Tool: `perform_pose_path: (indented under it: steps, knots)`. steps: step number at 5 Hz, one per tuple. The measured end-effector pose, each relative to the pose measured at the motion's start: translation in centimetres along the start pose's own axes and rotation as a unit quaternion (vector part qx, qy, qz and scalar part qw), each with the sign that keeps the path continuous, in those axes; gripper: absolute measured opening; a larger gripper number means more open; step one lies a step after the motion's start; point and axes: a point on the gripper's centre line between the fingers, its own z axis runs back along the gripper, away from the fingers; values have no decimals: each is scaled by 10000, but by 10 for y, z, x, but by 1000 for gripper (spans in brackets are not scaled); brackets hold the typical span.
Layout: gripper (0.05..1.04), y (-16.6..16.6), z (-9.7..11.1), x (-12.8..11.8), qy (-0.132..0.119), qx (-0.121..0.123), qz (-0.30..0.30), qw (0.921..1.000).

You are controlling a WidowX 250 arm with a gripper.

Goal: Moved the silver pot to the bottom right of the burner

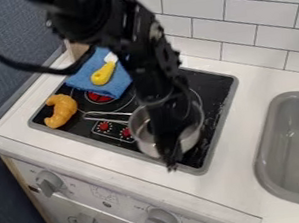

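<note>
We see the claw [172, 154] over the near side of the silver pot [142, 134], below the frame's centre; we cannot tell whether it is apart or together. The pot sits on the black burner [219, 92], handle pointing left. Farther left we find a croissant [63, 110]; upper left, a blue cloth [82, 80].

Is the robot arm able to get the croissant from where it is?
Probably yes: nothing lies on the croissant, at the left side of the stovetop. The gripper is over at the silver pot, though, so it would likely have to lift clear first.
</note>
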Motion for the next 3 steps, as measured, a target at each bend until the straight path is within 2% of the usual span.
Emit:
perform_pose_path:
  steps: [1, 2, 3]
  knots:
    - [83, -6, -7, -9, 95, 50, -97, 9999]
    - [114, -15, -10, -6, 107, 27, -294, 9995]
    - [301, -21, -12, -7, 229, 2, -112, 9997]
